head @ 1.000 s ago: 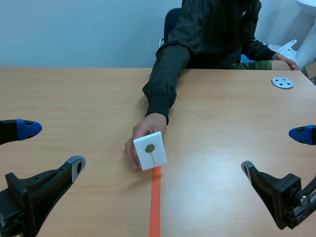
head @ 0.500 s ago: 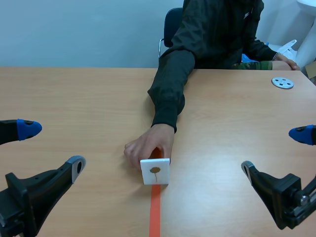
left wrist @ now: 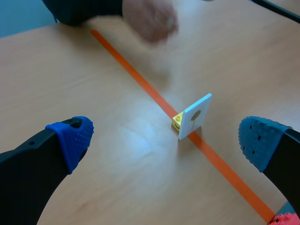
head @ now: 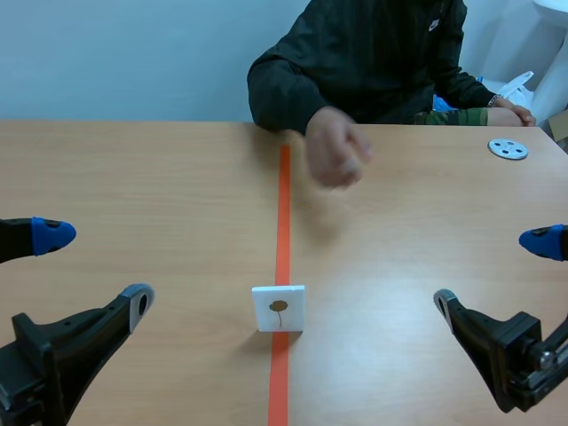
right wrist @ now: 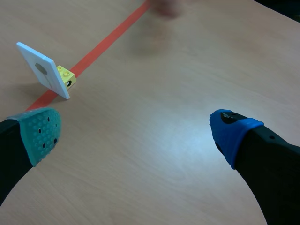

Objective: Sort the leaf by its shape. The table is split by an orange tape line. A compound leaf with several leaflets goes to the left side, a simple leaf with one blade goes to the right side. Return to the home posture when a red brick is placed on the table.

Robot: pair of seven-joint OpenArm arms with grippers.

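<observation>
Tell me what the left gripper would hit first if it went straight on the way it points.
Most likely the white leaf card on its yellow brick, standing on the orange tape line ahead of the open left gripper, off-centre. Depth is unclear, so it might only clip it.

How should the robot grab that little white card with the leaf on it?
Probably pinch the white card by its two side edges, coming down from above. It stands tilted on the tape line with a yellow brick behind it, so the side edges are free.
</observation>
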